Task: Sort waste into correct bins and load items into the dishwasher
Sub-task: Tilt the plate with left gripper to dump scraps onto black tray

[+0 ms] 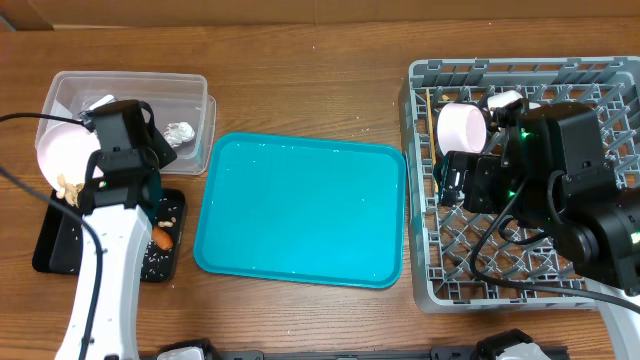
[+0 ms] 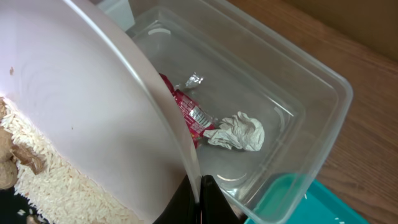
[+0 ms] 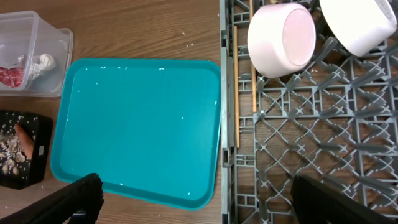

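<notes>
So, starting far left: the left gripper (image 2: 198, 194) has its fingers pinched on the rim of a pale pink plate (image 1: 58, 150), which is tipped up steeply with its low edge over the black tray (image 1: 48, 250). Rice and a few peanut scraps (image 2: 12, 158) are clinging to the low side of the plate. A carrot (image 1: 162, 238) and more bits are lying in the black tray.

Just behind that is the clear tub (image 1: 195, 95), with a red wrapper (image 2: 186, 112), a crumpled white tissue (image 2: 239, 132) and a foil ball (image 1: 181, 132) inside.

In the middle of the table sits a teal tray (image 1: 300, 210), speckled with a few white grains.

On the right is the grey dish rack (image 1: 430, 270). A pink bowl (image 3: 283, 40) and a white bowl (image 3: 357, 22) are lying on their sides at its far end, and the chopsticks (image 3: 236, 93) lie along its left side. The right gripper (image 1: 455, 183) hovers over the rack with its fingers spread wide and nothing between them.
</notes>
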